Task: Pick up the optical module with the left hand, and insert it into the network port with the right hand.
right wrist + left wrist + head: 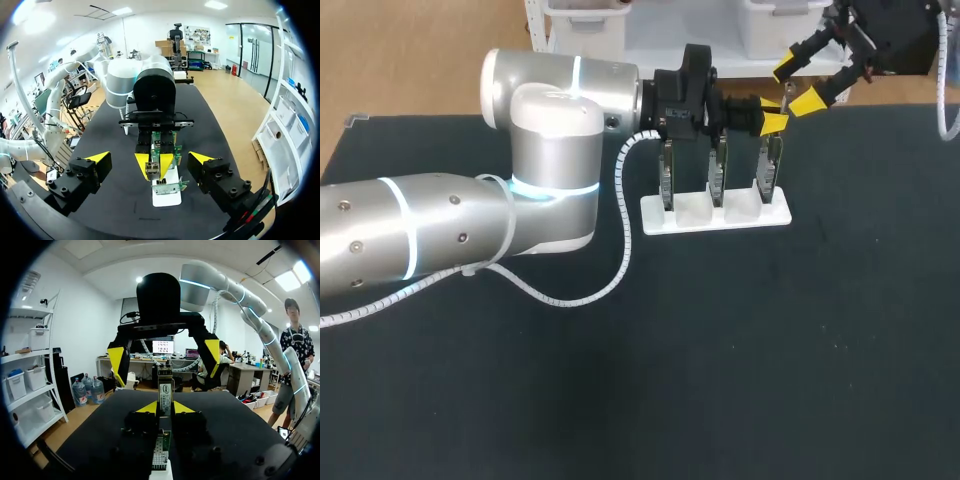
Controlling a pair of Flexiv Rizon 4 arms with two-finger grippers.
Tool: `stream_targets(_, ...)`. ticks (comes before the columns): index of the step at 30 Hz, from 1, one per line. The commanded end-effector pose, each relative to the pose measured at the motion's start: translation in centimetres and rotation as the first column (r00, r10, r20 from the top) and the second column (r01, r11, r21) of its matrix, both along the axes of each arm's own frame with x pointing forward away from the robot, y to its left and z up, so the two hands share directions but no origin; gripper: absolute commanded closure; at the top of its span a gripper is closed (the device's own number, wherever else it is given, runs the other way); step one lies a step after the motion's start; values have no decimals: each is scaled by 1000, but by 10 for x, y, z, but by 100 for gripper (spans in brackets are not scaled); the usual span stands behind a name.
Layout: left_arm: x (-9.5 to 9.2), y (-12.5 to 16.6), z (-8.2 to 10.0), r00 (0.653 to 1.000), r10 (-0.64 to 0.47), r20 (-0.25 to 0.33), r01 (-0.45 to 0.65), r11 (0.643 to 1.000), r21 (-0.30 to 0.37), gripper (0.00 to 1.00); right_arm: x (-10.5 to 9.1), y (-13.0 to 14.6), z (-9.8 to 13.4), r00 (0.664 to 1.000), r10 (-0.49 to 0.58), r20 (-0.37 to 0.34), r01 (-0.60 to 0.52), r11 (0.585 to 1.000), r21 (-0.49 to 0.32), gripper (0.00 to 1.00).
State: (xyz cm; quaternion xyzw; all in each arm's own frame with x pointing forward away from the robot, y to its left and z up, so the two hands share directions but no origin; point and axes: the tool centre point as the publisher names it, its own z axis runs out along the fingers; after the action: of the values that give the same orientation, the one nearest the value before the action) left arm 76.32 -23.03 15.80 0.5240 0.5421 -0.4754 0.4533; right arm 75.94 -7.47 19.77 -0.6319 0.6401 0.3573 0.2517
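left arm (470, 220) stretches across the table (740, 380), with the left gripper (166, 408) clamped on the optical module (165, 387). right gripper (797, 85) faces it close by, fingers spread wide. white rack (715, 215) underneath holds three upright circuit boards (720, 165). the module sits directly ahead of the right gripper, its long axis seemingly pointing toward it.

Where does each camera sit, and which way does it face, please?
Head view: above and behind the robot, looking down on the table; left arm comes in from the left, right gripper far right.
Left wrist view: on the left wrist, looking along the left gripper, shut on the module, toward the open right gripper.
Right wrist view: on the right wrist, looking past its own gripper at the left gripper above the rack.
Shared: both wrist views show the module, from opposite sides.
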Motion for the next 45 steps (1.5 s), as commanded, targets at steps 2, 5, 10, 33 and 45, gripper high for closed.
stream_targets(2,0,0,0,1000,1,-1,-1,1000,2,100,-2,1,0,1000,0,7,0,1000,0,0)
stream_targets(5,0,0,0,1000,1,-1,-1,1000,2,100,-1,1,0,1000,-4,6,4,1000,1,0)
stream_targets(10,0,0,0,1000,1,-1,-1,1000,2,100,0,1,-1,1000,-4,8,4,1000,-2,0)
stream_targets(33,0,0,0,1000,1,-1,-1,1000,2,100,3,-3,-3,1000,-18,16,18,1000,-2,100)
stream_targets(45,0,0,0,1000,1,-1,-1,1000,2,100,5,-4,-3,999,-30,21,30,1000,1,100)
